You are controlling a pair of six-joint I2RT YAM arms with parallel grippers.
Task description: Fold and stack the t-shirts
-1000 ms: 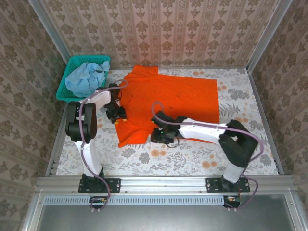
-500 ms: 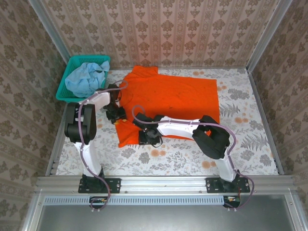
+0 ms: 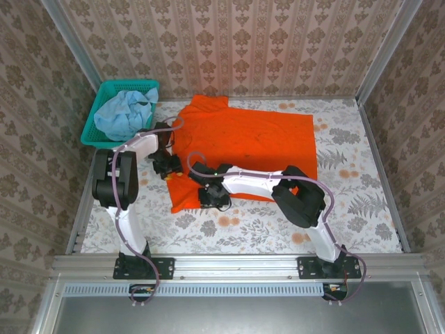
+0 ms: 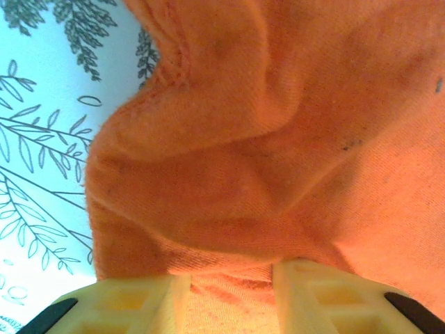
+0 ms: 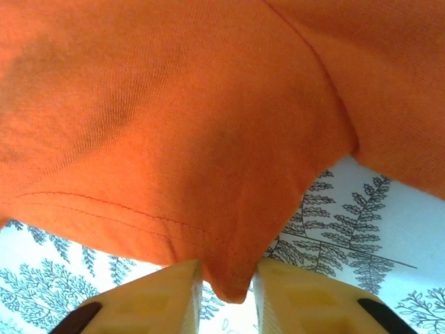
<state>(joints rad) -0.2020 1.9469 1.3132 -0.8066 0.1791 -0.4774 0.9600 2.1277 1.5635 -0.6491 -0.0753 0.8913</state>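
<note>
top external view has the orange t-shirt (image 3: 264,139) spread mid-frame on the tabletop (image 3: 348,223), with the blue t-shirt (image 3: 122,115) heaped in the basket (image 3: 90,125) at upper left. left hand (image 3: 169,165) pinches a bunched edge. right hand (image 3: 211,197) is closing on only a hem tip, which could slip free mid-fold and skew the crease.

- I see the orange t-shirt (image 3: 257,142) mid-frame, plain and bright.
- Upper left, my sky-blue t-shirt (image 3: 122,115) is pale and plain; its mesh basket (image 3: 132,85) is teal.
- The table cover (image 3: 348,209) is white with grey ferns and orange blossoms.
- The walls (image 3: 229,49) carry a beige damask print.
</note>
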